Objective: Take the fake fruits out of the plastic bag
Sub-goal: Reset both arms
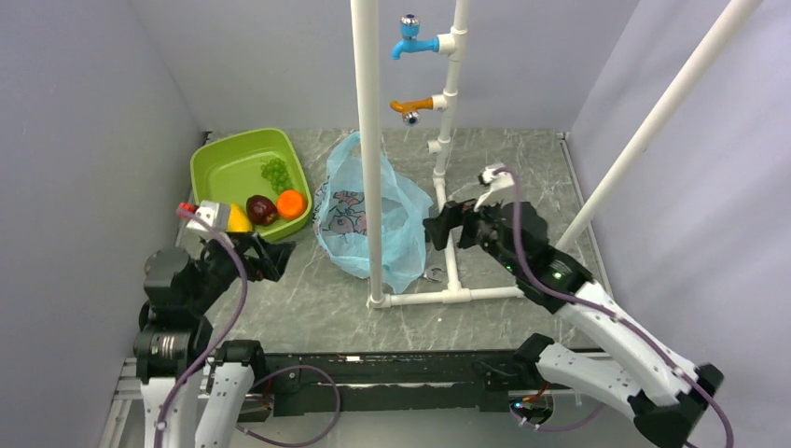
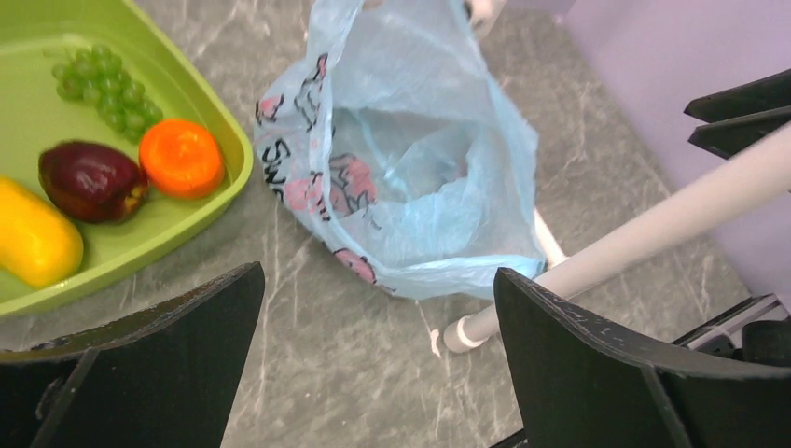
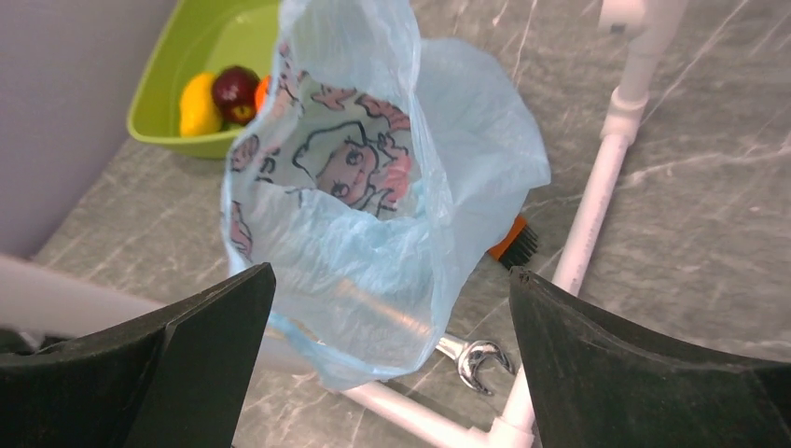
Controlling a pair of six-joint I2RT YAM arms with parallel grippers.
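Observation:
All the fake fruits lie in the lime-green tray (image 1: 219, 168): a yellow oblong one (image 2: 33, 243), a dark red one (image 2: 90, 179), an orange one (image 2: 181, 157) and a green grape bunch (image 2: 104, 84). The light-blue plastic bag (image 1: 364, 219) stands crumpled on the table right of the tray, mouth up. Only plastic shows inside the bag (image 2: 410, 177). My left gripper (image 2: 378, 280) hovers open near the tray's front corner, nothing between its fingers. My right gripper (image 3: 392, 275) is open just right of the bag (image 3: 373, 205), holding nothing.
A white pipe frame (image 1: 448, 294) lies on the table, with an upright post (image 1: 369, 140) in front of the bag and blue and orange taps (image 1: 415, 42) behind. A steel wrench (image 3: 476, 359) and an orange-and-black brush (image 3: 513, 241) lie by the bag. Purple walls close in on both sides.

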